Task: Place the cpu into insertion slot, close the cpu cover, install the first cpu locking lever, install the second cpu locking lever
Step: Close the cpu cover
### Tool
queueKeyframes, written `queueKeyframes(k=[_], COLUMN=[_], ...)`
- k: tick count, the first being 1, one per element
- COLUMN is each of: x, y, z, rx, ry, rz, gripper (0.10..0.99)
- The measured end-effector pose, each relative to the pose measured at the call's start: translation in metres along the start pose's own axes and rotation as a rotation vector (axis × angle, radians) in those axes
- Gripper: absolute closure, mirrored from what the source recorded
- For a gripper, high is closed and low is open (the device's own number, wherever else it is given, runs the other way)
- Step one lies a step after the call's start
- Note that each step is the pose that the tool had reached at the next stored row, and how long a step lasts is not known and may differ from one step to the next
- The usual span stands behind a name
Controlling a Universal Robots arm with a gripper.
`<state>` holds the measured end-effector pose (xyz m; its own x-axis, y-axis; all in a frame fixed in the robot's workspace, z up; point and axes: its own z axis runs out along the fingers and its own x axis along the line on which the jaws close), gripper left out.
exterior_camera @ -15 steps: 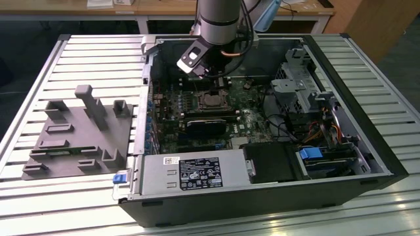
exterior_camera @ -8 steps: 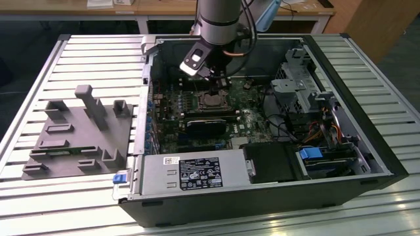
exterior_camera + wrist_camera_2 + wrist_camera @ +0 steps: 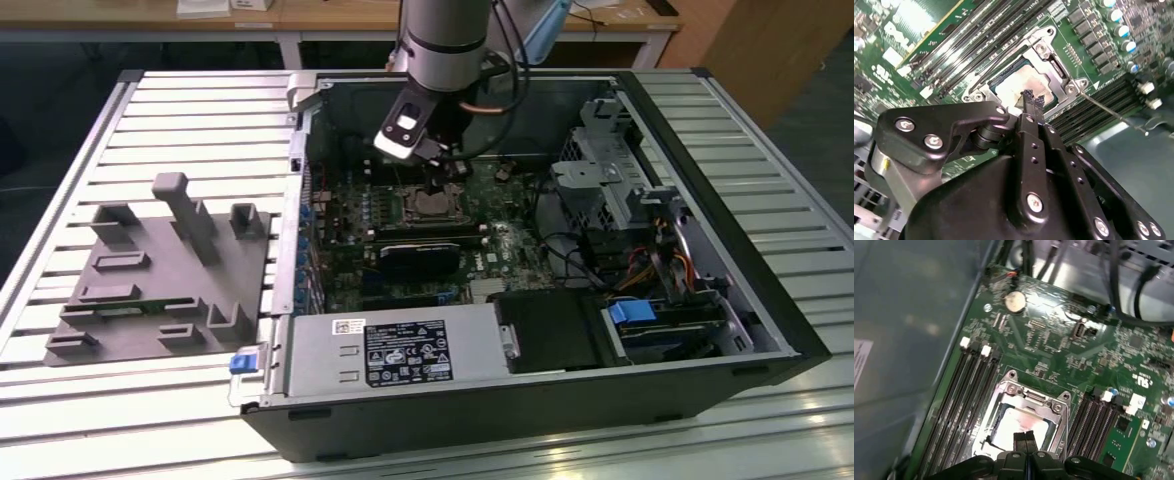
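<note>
gripper (image 3: pixel 1024 436): fingers pressed together, nothing between them, tips just above the cpu (image 3: pixel 1015 424) | cpu: lies flat in the insertion slot (image 3: pixel 412 204) on the motherboard (image 3: pixel 1054 340) | cpu cover (image 3: pixel 1026 396): down, framing the chip | locking lever (image 3: pixel 1110 109): thin rod sticking out from the socket corner over the memory slots (image 3: pixel 1079 121)

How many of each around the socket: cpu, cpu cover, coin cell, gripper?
cpu: 1
cpu cover: 1
coin cell: 1
gripper: 1
Total: 4
</note>
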<state>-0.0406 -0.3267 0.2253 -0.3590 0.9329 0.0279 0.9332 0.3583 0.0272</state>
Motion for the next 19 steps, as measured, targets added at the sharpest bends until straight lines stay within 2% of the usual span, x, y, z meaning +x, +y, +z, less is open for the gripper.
queueKeyframes(k=[19], x=[0.0], y=[0.0], z=[0.0008], rx=[0.01], ry=[0.0087], rz=[-0.345], gripper=[0.984])
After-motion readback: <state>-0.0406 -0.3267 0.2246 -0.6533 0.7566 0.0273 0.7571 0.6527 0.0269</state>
